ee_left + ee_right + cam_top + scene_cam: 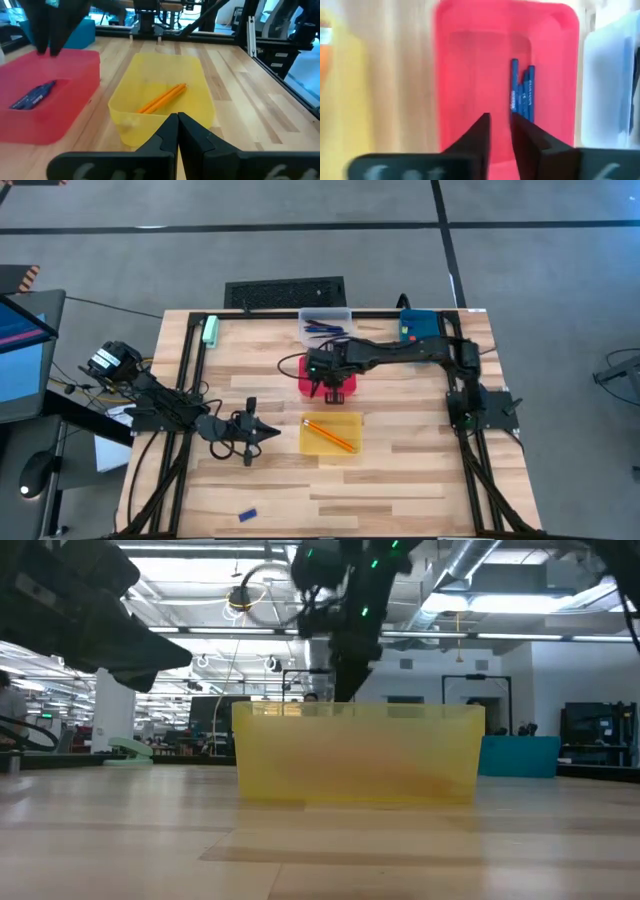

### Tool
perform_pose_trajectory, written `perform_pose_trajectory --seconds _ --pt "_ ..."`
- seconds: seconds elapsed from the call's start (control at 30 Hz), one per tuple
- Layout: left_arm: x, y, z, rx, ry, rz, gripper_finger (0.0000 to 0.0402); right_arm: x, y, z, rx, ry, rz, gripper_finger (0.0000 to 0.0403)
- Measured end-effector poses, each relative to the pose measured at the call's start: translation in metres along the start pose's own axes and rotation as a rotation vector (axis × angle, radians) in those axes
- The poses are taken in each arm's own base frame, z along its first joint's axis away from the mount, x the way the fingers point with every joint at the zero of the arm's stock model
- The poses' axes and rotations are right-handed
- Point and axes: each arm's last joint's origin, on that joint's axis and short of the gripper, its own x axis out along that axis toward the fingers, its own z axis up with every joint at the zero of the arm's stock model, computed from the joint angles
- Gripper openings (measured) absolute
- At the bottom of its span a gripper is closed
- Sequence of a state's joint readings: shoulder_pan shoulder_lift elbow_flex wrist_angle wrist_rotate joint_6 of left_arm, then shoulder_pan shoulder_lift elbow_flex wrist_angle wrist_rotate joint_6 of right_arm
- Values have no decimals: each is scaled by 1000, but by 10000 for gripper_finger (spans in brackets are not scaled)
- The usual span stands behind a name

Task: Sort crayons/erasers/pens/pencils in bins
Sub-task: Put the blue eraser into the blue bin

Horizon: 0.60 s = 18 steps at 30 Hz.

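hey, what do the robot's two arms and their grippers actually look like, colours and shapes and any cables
Both arms are dark, nearly black, built of jointed segments. The left gripper and the right gripper each end in two flat, wedge-shaped black fingers tapering to narrow tips. Black cables loop around the left arm's base, and a pale block sits at its elbow. In the low view, small green lights glow on the right arm.

A large open industrial lab or workshop. A wooden table [400, 480] with a dark metal frame [470, 430] stands on a grey concrete floor [200, 250] marked with dark lines. Overhead run exposed silver ducts [500, 570] and long strip lights [200, 550]. Workbenches with equipment [590, 730] fill the background. A monitor [15, 350] and loose cables [110, 380] sit beside the table.
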<state>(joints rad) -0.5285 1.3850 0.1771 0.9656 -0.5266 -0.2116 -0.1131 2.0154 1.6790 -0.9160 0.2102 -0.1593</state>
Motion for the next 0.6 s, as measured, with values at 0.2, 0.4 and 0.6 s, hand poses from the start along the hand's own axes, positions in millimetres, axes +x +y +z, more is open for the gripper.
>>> perform_pose_trajectory --seconds 0.2,0.4,0.6 --pt "6 -5 3 27 42 -18 0 -30 25 -17 -9 -185 2 8" --pt "18 -15 11 76 147 -46 0 -31 45 -54 34 -450 69 12" --pt "28 -26 21 42 389 -26 0 -28 68 -94 73 -712 141 7"
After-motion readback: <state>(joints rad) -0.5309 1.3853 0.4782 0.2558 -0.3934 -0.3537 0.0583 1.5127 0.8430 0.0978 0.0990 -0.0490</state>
